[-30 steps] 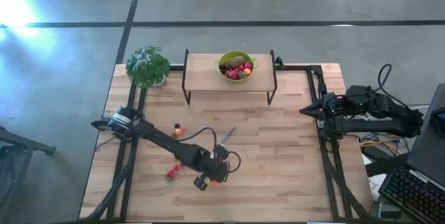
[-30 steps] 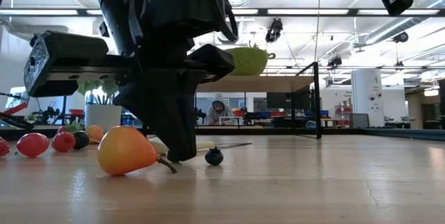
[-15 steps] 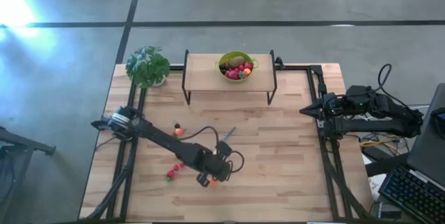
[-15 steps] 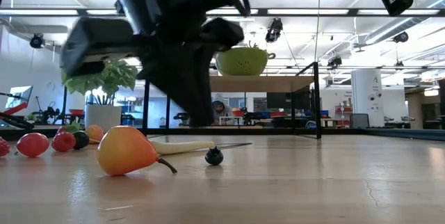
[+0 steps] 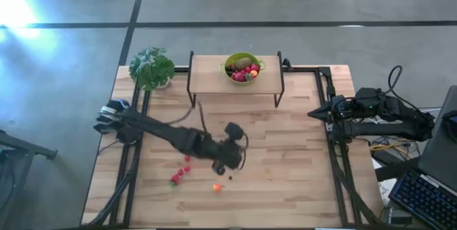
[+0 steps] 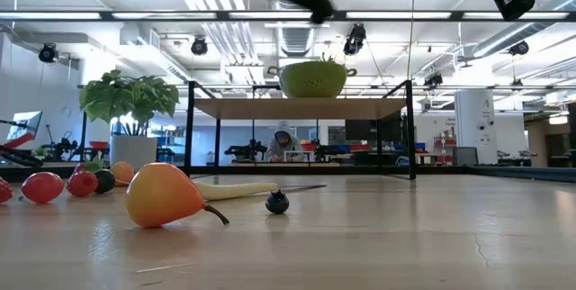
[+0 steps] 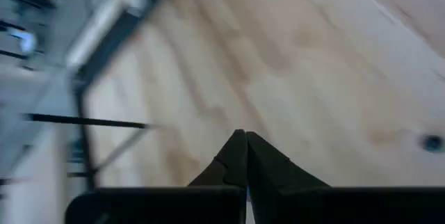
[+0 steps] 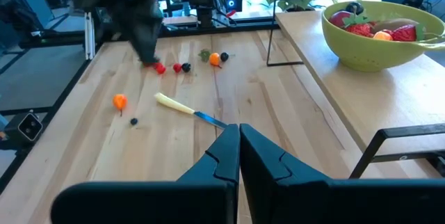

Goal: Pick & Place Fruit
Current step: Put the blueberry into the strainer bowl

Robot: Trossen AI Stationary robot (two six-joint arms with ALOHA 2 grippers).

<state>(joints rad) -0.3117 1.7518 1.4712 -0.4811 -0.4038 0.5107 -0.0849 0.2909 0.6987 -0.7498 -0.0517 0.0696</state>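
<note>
Although the green bowl point(image 5: 244, 66) at twelve o'clock already holds fruit, we see loose fruit point(image 5: 181, 174) around seven o'clock (several pieces); the left gripper point(image 5: 230, 160), clenched, carries nothing.

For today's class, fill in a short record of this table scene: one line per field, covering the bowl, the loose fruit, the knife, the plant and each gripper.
bowl: green bowl holding fruit, on the raised wooden shelf
loose fruit: orange pear-like piece and dark berry on the table; red pieces further left
knife: pale-handled knife lying flat on the table
plant: potted plant at the table's far left corner
left gripper: shut, empty, raised over the table's middle
right gripper: shut, empty, waiting at the right edge
</note>
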